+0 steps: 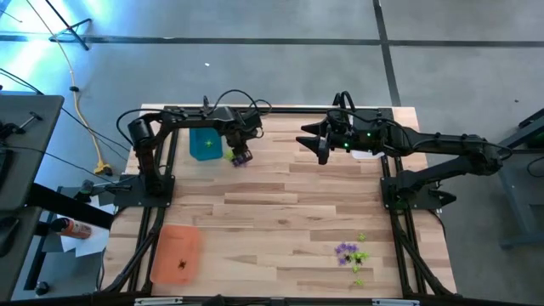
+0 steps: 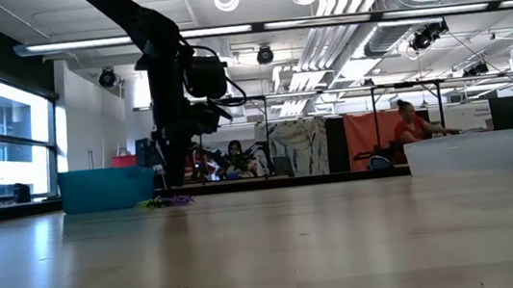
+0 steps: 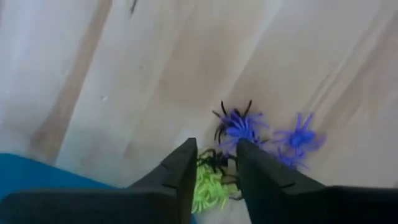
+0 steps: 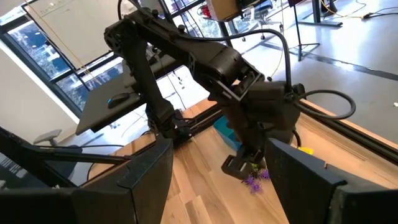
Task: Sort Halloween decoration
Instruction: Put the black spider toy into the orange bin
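The Halloween decoration shows as two groups. A small heap of purple (image 3: pixel 242 127), lime green (image 3: pixel 208 186) and black (image 3: pixel 214 160) spiky trinkets lies on the wood beside the teal tray (image 1: pixel 205 143). A second heap (image 1: pixel 351 253) lies near the front right. My left gripper (image 3: pixel 216 152) points straight down just over the first heap, its fingers apart, with the black and green trinkets in the gap. My right gripper (image 1: pixel 310 140) hangs open, high over the far middle of the table, holding nothing. My left gripper stands from above over the heap's black and green trinkets (image 3: pixel 214 163), which show between its two fingertips. Whether a finger touches them I cannot tell. One purple one lies right at the right fingertip, the others just beyond it on the table.
An orange tray (image 1: pixel 176 253) with one dark trinket (image 1: pixel 182 263) lies at the front left. A clear tray (image 2: pixel 464 152) stands at the far right under the right arm. Bare wood spreads across the middle. People show in the room behind the table.
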### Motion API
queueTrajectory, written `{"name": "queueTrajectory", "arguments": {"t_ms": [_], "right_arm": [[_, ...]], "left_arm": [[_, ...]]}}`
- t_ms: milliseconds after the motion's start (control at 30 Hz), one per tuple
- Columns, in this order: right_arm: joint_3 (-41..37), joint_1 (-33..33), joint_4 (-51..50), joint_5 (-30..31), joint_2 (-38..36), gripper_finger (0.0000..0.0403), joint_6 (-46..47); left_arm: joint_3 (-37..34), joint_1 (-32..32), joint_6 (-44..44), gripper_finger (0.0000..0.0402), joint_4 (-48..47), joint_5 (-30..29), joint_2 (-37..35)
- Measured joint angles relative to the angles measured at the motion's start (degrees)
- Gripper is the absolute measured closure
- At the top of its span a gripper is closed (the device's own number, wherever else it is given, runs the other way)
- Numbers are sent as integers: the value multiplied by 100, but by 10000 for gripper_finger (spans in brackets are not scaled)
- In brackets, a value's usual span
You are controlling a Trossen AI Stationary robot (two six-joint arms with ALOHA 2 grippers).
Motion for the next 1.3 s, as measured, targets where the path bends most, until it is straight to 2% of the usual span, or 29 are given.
{"name": "queueTrajectory", "arguments": {"t_ms": [133,300,533,933,1300], "right_arm": [[0,0,-8,18,0,153,0],[0,0,-16,168,0,153,0],[0,0,-18,208,0,153,0],[0,0,-18,210,0,153,150],[0,0,-18,212,0,153,168]], "left_arm": [[0,41,77,271,-151,87,0],[-217,67,398,266,-176,114,0],[-255,176,407,266,182,209,0],[-255,254,618,286,225,535,0],[-256,432,745,287,193,660,70]]}}
